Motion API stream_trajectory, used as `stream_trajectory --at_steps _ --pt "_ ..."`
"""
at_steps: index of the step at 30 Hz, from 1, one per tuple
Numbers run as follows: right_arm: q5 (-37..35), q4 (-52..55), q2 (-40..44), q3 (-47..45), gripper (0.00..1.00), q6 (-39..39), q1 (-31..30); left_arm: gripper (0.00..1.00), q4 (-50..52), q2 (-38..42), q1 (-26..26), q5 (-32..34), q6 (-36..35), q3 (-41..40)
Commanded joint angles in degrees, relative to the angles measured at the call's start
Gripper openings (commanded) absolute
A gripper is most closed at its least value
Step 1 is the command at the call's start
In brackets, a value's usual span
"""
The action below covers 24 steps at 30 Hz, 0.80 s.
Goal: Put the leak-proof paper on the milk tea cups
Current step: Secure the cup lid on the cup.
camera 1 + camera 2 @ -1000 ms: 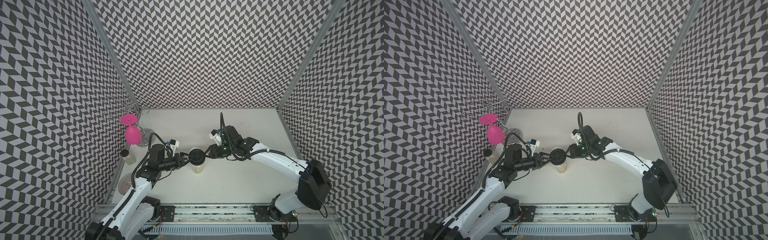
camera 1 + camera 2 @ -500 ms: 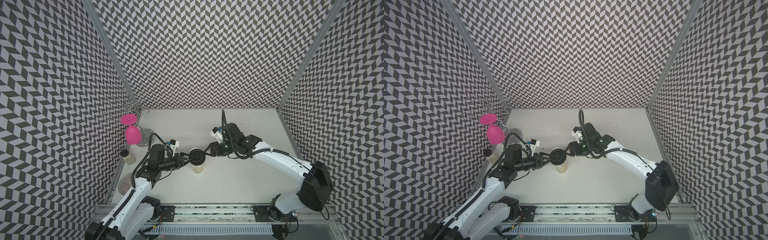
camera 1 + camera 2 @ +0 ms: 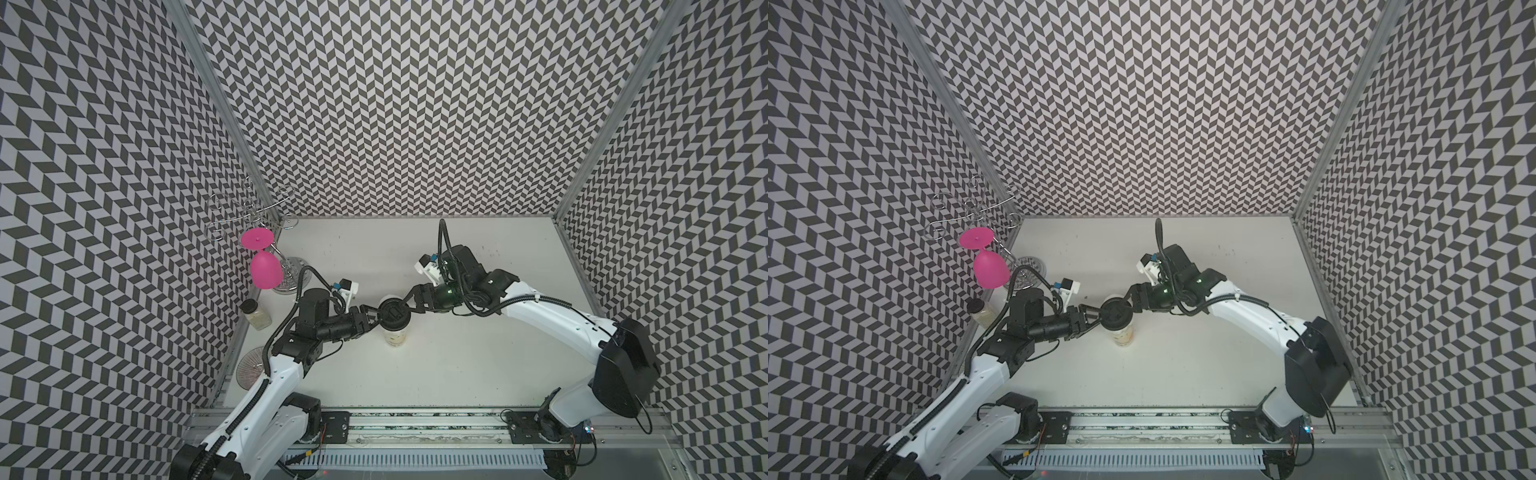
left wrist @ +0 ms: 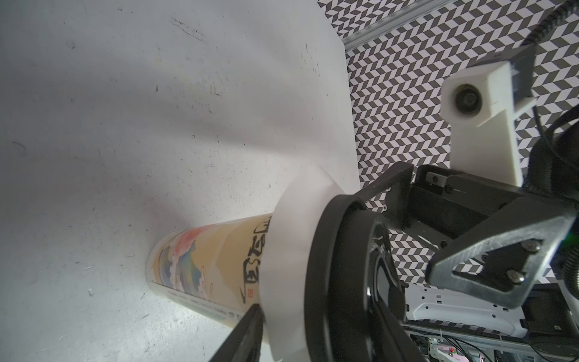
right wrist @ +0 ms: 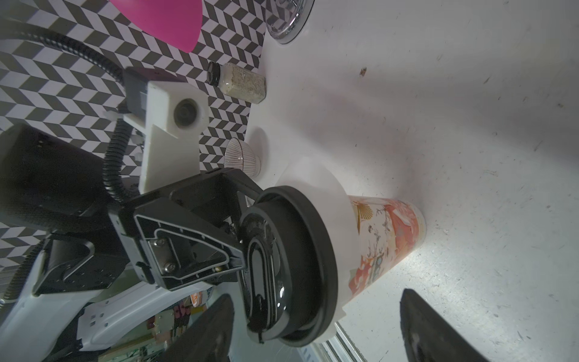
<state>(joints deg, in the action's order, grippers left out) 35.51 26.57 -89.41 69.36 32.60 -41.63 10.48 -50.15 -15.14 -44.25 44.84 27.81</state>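
Observation:
The milk tea cup (image 3: pixel 397 336) (image 3: pixel 1124 335) stands mid-table in both top views, its printed side (image 4: pixel 203 260) (image 5: pixel 385 238) showing in both wrist views. The white leak-proof paper (image 4: pixel 291 225) (image 5: pixel 316 185) drapes over its rim, pressed down under a black lid (image 3: pixel 395 318) (image 4: pixel 341 266) (image 5: pixel 300 250). My left gripper (image 3: pixel 376 320) (image 4: pixel 316 319) pinches the lid's edge, one finger under the paper skirt and one across the lid's top. My right gripper (image 3: pixel 409 305) (image 5: pixel 324 332) is open on the opposite side, with its fingers (image 5: pixel 432 329) standing clear of the lid's rim.
A pink goblet (image 3: pixel 264 270) hangs upside down from a wire rack (image 3: pixel 249 212) at the back left. A black-capped jar (image 3: pixel 255 316) and a striped glass bowl (image 3: pixel 249 368) stand along the left wall. The rack's glass base (image 3: pixel 293 274) sits behind my left arm.
My right gripper's jaws have spread wide and come off the lid. The left gripper, the cup, the paper and the lid have stayed where they were.

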Motion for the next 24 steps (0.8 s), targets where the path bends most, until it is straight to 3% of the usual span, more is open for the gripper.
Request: stream_trajectory --at_steps 1,9,24 --pt "2.5 -3.9 -1.7 0.7 0.85 -0.1 -0.5 0.54 8.0 -1.5 -0.2 4.2 -1.2 -2.5" --pt "5.8 -7.1 -5.1 0.7 0.86 1.5 -0.5 0.54 7.8 -1.7 -0.2 4.3 -1.1 -2.3" --pt "5.6 -10.3 -5.0 -7.8 0.74 3.8 0.1 0.56 7.0 -1.4 -0.2 4.4 -0.6 -2.0"
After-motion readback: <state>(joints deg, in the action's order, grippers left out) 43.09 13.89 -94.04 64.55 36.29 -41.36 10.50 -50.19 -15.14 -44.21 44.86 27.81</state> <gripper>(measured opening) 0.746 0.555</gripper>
